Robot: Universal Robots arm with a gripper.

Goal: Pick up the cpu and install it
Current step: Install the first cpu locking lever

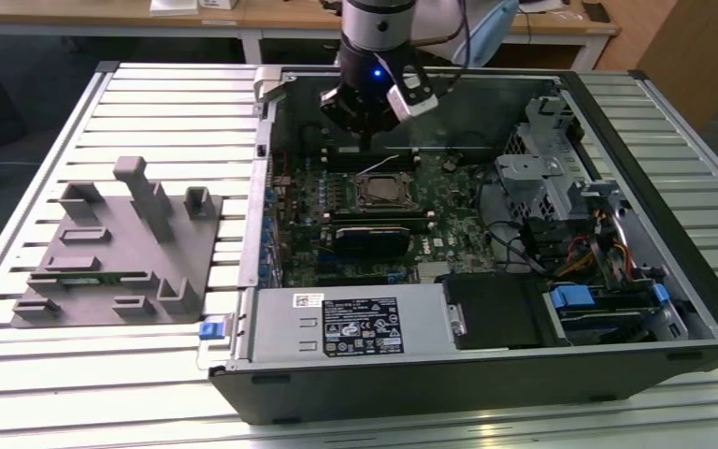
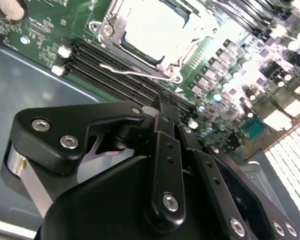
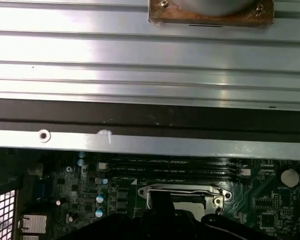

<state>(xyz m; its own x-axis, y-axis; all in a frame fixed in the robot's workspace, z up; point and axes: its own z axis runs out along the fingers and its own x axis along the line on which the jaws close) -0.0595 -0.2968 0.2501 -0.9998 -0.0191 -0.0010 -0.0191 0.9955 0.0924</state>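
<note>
The open computer case (image 1: pixel 484 243) is lying flat on the slatted table (image 1: pixel 160 103), with the grey fixture (image 1: pixel 122 248) at its 9 o'clock. The gripper (image 1: pixel 372 126) is hovering over the motherboard (image 1: pixel 384 215), at 12 o'clock from the socket (image 1: pixel 381 192) — its fingers (image 2: pixel 166 120) are sitting pressed together, holding nothing. The cpu (image 2: pixel 152 27) is sitting in the socket, silvery top showing in the second wrist view.

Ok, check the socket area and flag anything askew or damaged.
Nothing looks damaged or spilled. The cpu lies flat and square inside the socket frame. One oddity: the thin wire lever sits out over the memory slots, seemingly unlatched. The gripper hangs just beside it.
</note>
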